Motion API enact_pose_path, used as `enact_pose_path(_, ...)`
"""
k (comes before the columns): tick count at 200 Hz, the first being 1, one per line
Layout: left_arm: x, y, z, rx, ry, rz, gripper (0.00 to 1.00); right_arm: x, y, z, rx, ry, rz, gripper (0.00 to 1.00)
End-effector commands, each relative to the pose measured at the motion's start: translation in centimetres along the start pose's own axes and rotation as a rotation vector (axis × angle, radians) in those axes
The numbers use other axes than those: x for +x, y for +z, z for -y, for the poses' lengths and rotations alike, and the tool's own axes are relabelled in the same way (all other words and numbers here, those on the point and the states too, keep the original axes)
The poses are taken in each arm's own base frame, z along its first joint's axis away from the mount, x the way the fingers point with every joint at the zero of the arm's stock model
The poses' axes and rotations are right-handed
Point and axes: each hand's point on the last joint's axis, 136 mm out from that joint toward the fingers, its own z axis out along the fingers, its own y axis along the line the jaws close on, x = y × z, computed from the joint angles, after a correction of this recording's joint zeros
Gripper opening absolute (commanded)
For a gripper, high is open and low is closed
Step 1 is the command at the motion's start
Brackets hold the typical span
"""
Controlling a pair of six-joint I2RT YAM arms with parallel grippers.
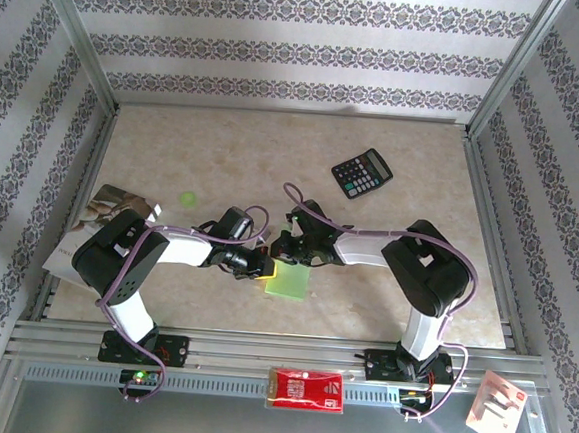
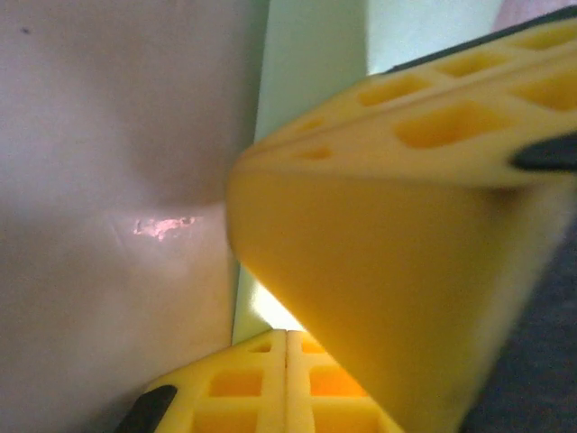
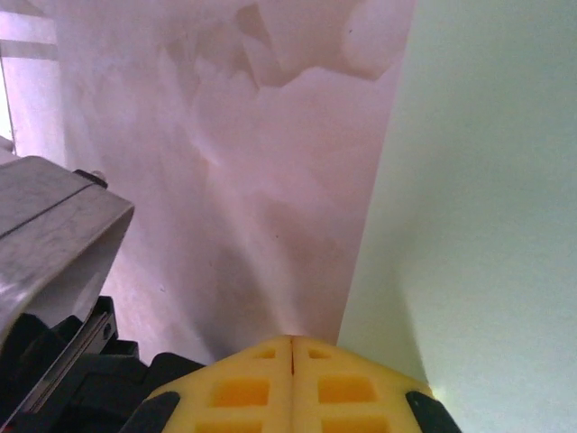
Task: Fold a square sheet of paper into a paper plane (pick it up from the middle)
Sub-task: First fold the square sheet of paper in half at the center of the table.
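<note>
Yellow fingertips [image 3: 243, 390] crowd the sheet of paper [image 3: 487, 225].
Left gripper [image 2: 287, 336] and right gripper [image 3: 292, 341] are both closed, tips at its edge, seemingly pressing a crease flat.

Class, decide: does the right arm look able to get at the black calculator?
Probably yes. The black calculator lies on the table beyond the right tool, with nothing between them. That tool is shut by the light green paper sheet, so it would first have to open.
</note>
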Motion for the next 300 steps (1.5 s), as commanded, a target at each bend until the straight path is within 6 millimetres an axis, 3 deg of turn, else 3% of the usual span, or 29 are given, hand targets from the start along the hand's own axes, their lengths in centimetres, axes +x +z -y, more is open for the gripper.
enact_pose_path(1,3.6,0.0,-5.3,-0.174,-0.117,-0.092,0.0,-0.4,0.7,0.4,0.021,0.003,0.004,0.0)
enact_pose_path(56,5.4,0.1,-7.5,-0.24,-0.167,-0.131,0.0,-2.9,0.7,3.1,0.079,0.043,0.05,0.0)
enact_pose_path(102,6.1,-0.1,-8.2,-0.267,-0.163,-0.153,0.0,-5.0,0.7,3.7,0.082,0.056,0.064,0.0)
enact_pose_path(169,6.2,-0.1,-8.3,-0.279,-0.156,-0.161,0.0,-8.5,0.5,3.9,0.086,0.068,0.091,0.0)
enact_pose_path(250,6.3,-0.3,-8.4,-0.286,-0.153,-0.164,0.0,-12.4,0.2,6.2,0.136,0.11,0.122,0.0)
enact_pose_path(300,6.2,-0.5,-8.2,-0.287,-0.15,-0.158,0.0,-14.7,-0.1,6.5,0.164,0.118,0.139,0.0)
